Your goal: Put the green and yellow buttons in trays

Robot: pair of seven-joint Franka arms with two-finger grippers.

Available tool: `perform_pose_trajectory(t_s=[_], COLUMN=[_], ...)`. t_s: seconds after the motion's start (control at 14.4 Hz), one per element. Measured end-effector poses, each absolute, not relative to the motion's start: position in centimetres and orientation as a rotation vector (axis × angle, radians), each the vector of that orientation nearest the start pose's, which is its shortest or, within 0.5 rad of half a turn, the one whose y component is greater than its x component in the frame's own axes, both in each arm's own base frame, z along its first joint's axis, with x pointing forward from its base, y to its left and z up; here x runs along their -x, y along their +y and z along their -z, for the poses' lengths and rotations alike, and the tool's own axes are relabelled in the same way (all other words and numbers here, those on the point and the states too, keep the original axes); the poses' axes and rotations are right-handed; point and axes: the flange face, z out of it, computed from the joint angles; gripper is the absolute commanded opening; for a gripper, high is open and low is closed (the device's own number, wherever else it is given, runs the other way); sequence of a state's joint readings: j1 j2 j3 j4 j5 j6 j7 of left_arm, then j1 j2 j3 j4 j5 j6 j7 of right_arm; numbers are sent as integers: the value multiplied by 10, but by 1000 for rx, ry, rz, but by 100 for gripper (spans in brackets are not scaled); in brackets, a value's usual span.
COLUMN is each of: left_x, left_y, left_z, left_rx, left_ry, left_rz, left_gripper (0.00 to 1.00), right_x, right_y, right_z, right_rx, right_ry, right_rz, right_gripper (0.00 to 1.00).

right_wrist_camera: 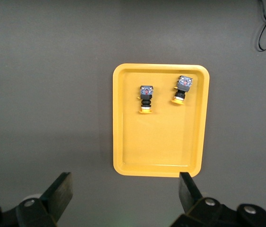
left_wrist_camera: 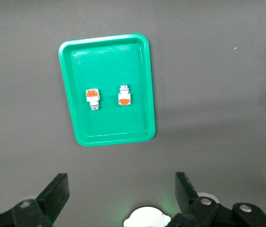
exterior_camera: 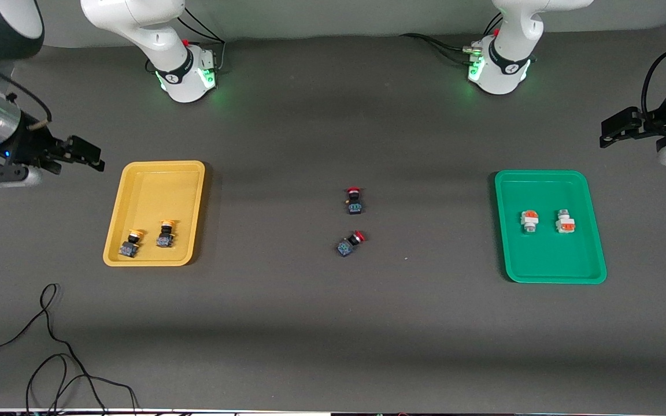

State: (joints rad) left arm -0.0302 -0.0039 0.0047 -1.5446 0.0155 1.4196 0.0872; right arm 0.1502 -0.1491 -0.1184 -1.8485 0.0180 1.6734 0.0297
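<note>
A: What do the two grippers do at this moment?

B: The left gripper [exterior_camera: 609, 132] hangs in the air at the left arm's end of the table, with its fingers [left_wrist_camera: 55, 195] spread wide apart and nothing between them. The right gripper [exterior_camera: 91, 156] is at the right arm's end, just beside the yellow tray [exterior_camera: 143, 173], also spread wide and holding nothing. The left arm waits; the right arm is moving.

A: And where are the buttons?

B: Two yellow-capped buttons [exterior_camera: 165, 233] lie in the yellow tray, side by side, in the part nearer to the front camera. Two white-grey buttons with orange blocks [exterior_camera: 529, 221] lie in the green tray [exterior_camera: 541, 178], near its middle, a little apart from each other.

A: Is something else on the table?

B: Yes, two red-capped buttons [exterior_camera: 354, 200] lie on the dark table [exterior_camera: 333, 323] between the trays, one nearer to the front camera than the other. A black cable [exterior_camera: 50, 346] curls close to the front camera, toward the right arm's end.

A: Any writing to read?

B: No, I cannot read any label on the buttons or trays.
</note>
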Motion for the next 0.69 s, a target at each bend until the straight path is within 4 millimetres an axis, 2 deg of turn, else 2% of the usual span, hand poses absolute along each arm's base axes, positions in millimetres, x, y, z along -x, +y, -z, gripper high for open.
perform_pose_trajectory(t_s=[0.21, 0.55, 0.69], left_x=[-537, -538, -538], left_y=[-12, -12, -12], left_z=[-625, -618, -616], left_rx=[3119, 3118, 3118], left_ry=[173, 175, 175], left_rz=[-196, -209, -216], left_gripper=[100, 100, 100], right_x=[-497, -495, -499], right_y=[12, 10, 1], right_z=[-599, -600, -603], right_rx=[3102, 3103, 3098], right_ry=[-4, 2, 29], right_rz=[-13, -18, -9], right_gripper=[100, 100, 100])
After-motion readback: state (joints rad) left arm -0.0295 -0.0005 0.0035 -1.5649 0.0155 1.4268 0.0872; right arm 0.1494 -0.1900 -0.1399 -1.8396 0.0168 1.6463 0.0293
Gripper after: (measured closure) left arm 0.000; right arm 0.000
